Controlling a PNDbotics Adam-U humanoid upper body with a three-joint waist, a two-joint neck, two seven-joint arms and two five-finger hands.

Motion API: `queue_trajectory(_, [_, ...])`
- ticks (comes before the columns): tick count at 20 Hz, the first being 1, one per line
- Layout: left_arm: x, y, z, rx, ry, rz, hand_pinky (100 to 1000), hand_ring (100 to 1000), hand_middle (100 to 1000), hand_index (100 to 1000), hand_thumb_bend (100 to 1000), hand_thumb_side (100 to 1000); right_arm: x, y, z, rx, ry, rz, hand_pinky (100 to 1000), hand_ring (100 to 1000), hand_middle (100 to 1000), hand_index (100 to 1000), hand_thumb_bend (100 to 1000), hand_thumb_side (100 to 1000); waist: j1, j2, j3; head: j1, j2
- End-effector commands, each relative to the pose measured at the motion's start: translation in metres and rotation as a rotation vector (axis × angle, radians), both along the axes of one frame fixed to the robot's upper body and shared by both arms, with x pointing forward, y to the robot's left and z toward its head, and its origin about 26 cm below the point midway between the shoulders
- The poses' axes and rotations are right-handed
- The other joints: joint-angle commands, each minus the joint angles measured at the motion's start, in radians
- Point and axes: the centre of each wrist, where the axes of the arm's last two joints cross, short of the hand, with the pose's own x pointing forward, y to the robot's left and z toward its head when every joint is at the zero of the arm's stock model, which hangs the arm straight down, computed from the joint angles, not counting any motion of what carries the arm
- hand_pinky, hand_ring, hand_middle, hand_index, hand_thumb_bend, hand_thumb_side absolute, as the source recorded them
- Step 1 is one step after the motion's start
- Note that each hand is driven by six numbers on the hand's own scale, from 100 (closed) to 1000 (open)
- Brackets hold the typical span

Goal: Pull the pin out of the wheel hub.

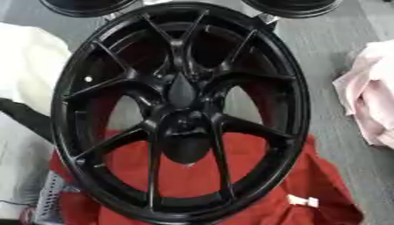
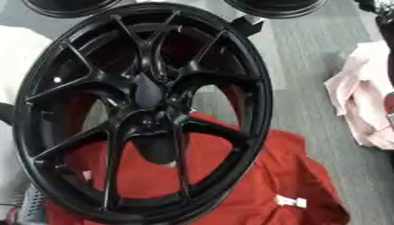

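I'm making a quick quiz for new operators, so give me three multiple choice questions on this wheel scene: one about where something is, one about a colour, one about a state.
1. Where does the pink cloth lie?
A. to the right of the wheel hub
B. under the wheel hub
C. draped over the spokes

2. What colour is the cloth beneath the lower part of the wheel hub?
A. blue
B. red
C. green

3. Is a robot hand touching the wheel hub?
A. yes, the left one
B. yes, both
C. no hand shows in either view

Answers:
1 A, it sits on the grey surface at the right edge, apart from the rim.
2 B, red shows through the lower spokes.
3 C, neither view shows a hand.
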Motion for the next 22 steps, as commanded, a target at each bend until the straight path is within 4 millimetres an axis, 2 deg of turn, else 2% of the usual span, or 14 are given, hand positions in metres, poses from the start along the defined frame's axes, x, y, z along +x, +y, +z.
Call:
queue_trajectory(1, [-0.006, 0.005, 0.015, 0.002, -0.042, 0.005, 891, 843, 825, 920, 228, 708, -0.003, 0.0, 0.01, -0.021, -0.036, 0.003, 772, 689, 612, 672, 100, 599, 0.002, -0.018, 0.002, -0.002, -0.011])
queue_trajectory(5, [-0.005, 0.001, 0.016, -0.013, -0.062, -0.014, 878, 827, 807, 907, 151, 688, -0.003, 0.0, 0.01, -0.021, -0.036, 0.004, 771, 688, 611, 672, 100, 599, 0.002, -0.019, 0.003, -0.002, -0.011])
queue_trajectory(6, [-0.005, -0.001, 0.018, -0.019, -0.075, -0.024, 873, 818, 795, 902, 106, 680, -0.003, 0.0, 0.01, -0.022, -0.035, 0.004, 771, 688, 611, 672, 100, 594, 0.002, -0.019, 0.003, -0.002, -0.011])
queue_trajectory(10, [-0.006, -0.016, 0.033, -0.056, -0.199, -0.099, 858, 788, 771, 896, 100, 679, -0.003, -0.001, 0.012, -0.031, -0.04, 0.005, 771, 688, 611, 673, 100, 583, 0.0, -0.022, 0.006, -0.003, -0.012])
queue_trajectory(14, [-0.013, -0.04, 0.053, -0.13, -0.385, -0.182, 836, 750, 745, 886, 100, 743, -0.003, -0.001, 0.014, -0.048, -0.047, 0.007, 771, 689, 613, 673, 100, 572, -0.003, -0.024, 0.009, -0.003, -0.01])
queue_trajectory(16, [-0.017, -0.054, 0.057, -0.192, -0.477, -0.199, 826, 735, 735, 883, 100, 729, -0.003, -0.001, 0.015, -0.056, -0.052, 0.007, 771, 689, 613, 674, 100, 566, -0.004, -0.024, 0.01, -0.003, -0.009])
queue_trajectory(22, [-0.035, -0.111, 0.047, -0.415, -0.68, -0.246, 822, 729, 735, 886, 100, 745, -0.003, 0.0, 0.021, -0.08, -0.074, 0.013, 772, 691, 614, 675, 100, 549, -0.006, -0.022, 0.007, 0.004, -0.01])
